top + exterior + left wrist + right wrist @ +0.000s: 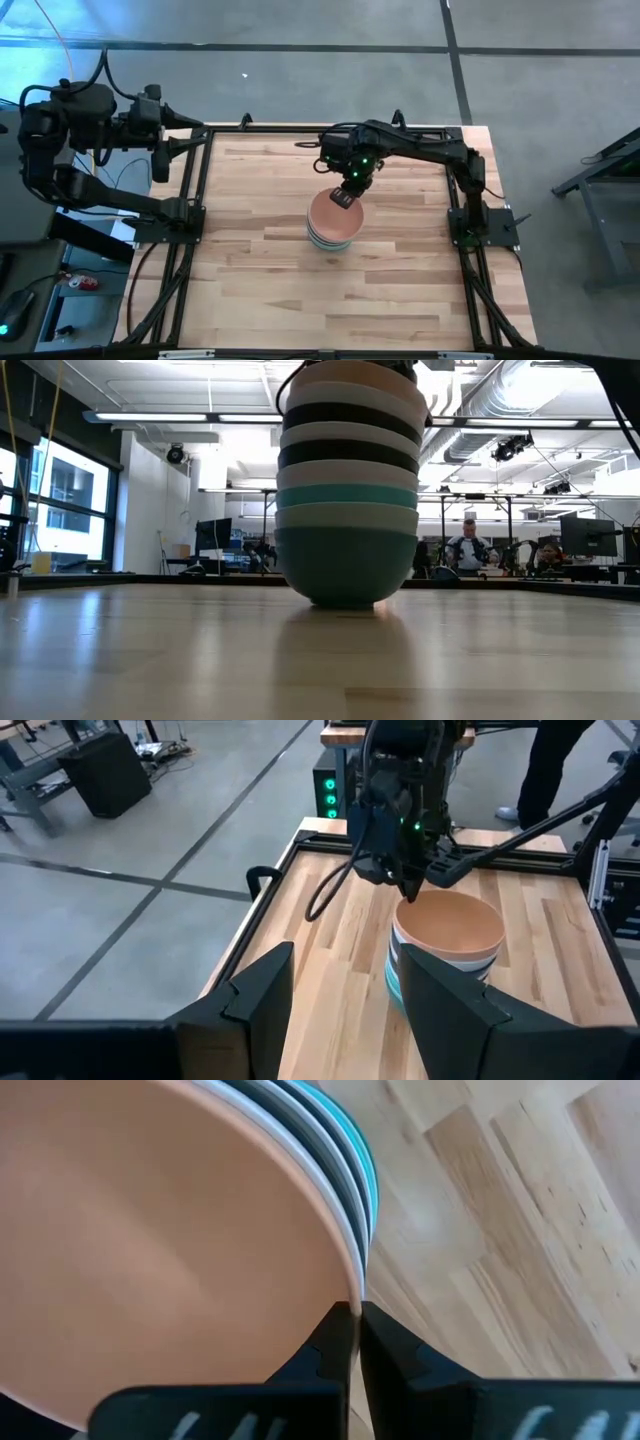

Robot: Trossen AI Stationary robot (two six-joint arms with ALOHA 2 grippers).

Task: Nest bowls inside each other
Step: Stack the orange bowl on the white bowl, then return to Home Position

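The bowls stand nested in one stack (pixel 332 225) at mid-table, the bottom teal bowl's foot (pixel 347 600) on the wood. From the bottom up the rims run teal, mint, teal, white, black, white, black and white, with the salmon-pink bowl (pixel 447 920) on top. My right gripper (pixel 345 197) hangs over the stack's far rim and is shut on the salmon-pink bowl (pixel 150 1230). My left gripper (pixel 340 980) waits open at the table's left edge, raised, facing the stack. My right gripper pinches the salmon-pink bowl's rim (pixel 345 1280) on the stack's far side, one finger (pixel 325 1350) inside the bowl and the other outside. The fingers come from above, pointing down. The bowl sits level, nested in the stack.
A black frame (pixel 200 180) runs along the table's left and right edges and holds the arm bases. Bare wood lies on every side of the stack. People (pixel 465 550) and desks show in the room beyond the far edge.
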